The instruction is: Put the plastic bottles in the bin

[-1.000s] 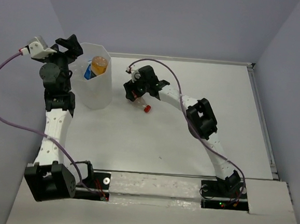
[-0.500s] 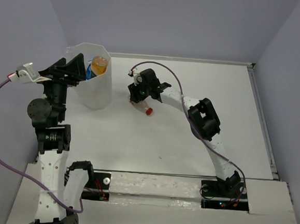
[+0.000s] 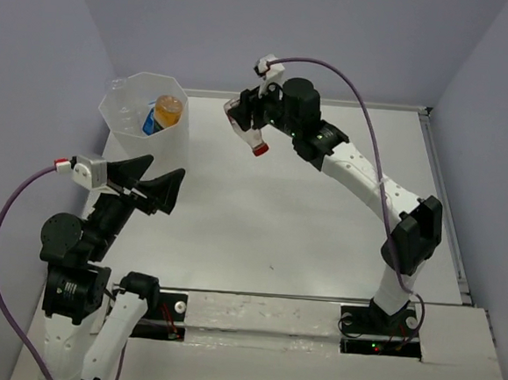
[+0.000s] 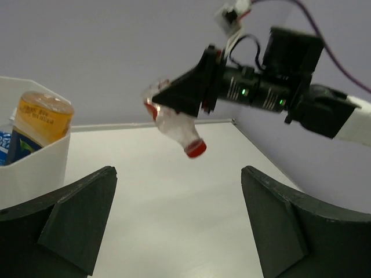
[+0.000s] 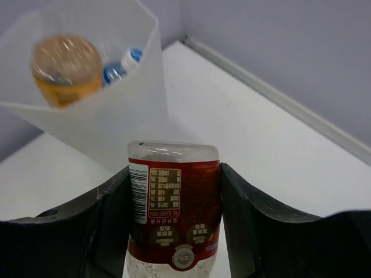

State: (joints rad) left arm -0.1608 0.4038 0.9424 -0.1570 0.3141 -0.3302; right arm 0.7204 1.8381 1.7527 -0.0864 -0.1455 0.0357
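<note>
Over on the left, the left end effector [image 3: 153, 182] hangs with its two fingers spread wide and nothing between them, at about 6 o'clock from the bin [image 3: 164, 152] and apart from it. The bin stands on the bench [image 3: 321, 230] near the far left corner. From overhead you look straight into it: an orange bottle [image 3: 168, 111] stands at the right side, with a blue-labelled bottle [image 3: 149, 124] just beside it at 8 o'clock.

The left wrist view shows only the bin's near wall [image 4: 35, 168], with the orange bottle [image 4: 43, 119] poking above the rim and a sliver of the blue label [image 4: 8, 145] beside it.

At roughly 3 o'clock from the bin, clear of its wall, the right end effector [image 3: 249, 124] is clamped on the red-labelled bottle [image 3: 251, 137]. Overhead, height is hard to judge. The left wrist view settles it: the bottle [image 4: 174, 124] is up in the air, well above the bench, tilted with its red cap pointing down toward 5 o'clock.

The right wrist view adds the grip itself: both fingers press the label's sides [image 5: 174, 202], and the bin [image 5: 133, 110] lies ahead at 11 o'clock.
</note>
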